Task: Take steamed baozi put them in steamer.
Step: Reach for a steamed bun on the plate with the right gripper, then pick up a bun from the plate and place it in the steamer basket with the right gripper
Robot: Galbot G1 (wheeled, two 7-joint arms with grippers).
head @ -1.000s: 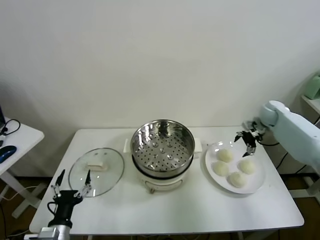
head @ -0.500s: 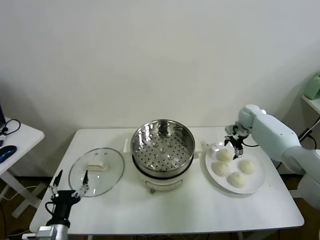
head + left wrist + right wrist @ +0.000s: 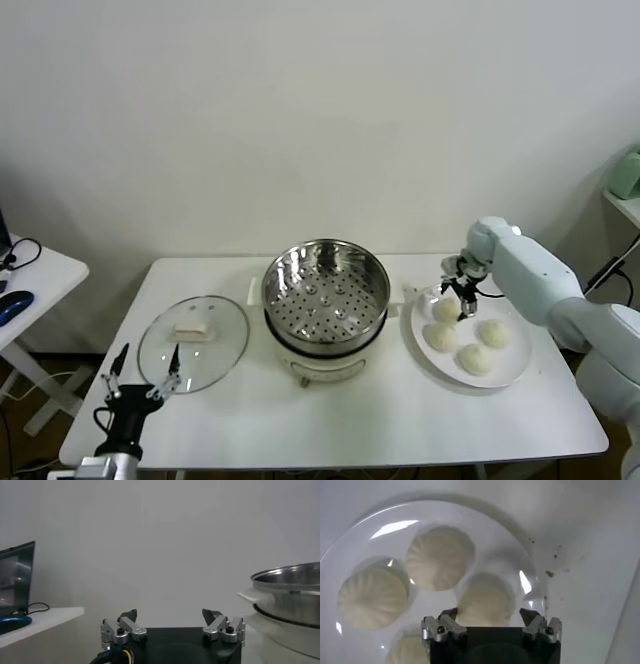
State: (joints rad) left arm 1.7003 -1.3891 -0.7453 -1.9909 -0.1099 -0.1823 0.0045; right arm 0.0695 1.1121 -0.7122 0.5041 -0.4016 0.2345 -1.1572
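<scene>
Several cream-white steamed baozi lie on a white plate (image 3: pixel 520 365) to the right of the steamer (image 3: pixel 325 285), a shiny steel basket with a holed floor on a white cooker base. My right gripper (image 3: pixel 458 290) hangs open just above the baozi (image 3: pixel 447 311) at the plate's far left. In the right wrist view that baozi (image 3: pixel 485 602) sits between and below the spread fingers of the gripper (image 3: pixel 489 614), untouched. Three more baozi (image 3: pixel 437 557) (image 3: pixel 370 597) lie beside it. My left gripper (image 3: pixel 147 360) is parked open at the table's front left.
A round glass lid (image 3: pixel 215 355) with a pale knob lies flat left of the steamer, just beyond the left gripper. In the left wrist view the steamer (image 3: pixel 290 580) shows to one side. A side table with a laptop stands at far left.
My right arm has swung left from the plate's far right edge to above the baozi nearest the steamer, staying open. The left arm has hardly moved.
</scene>
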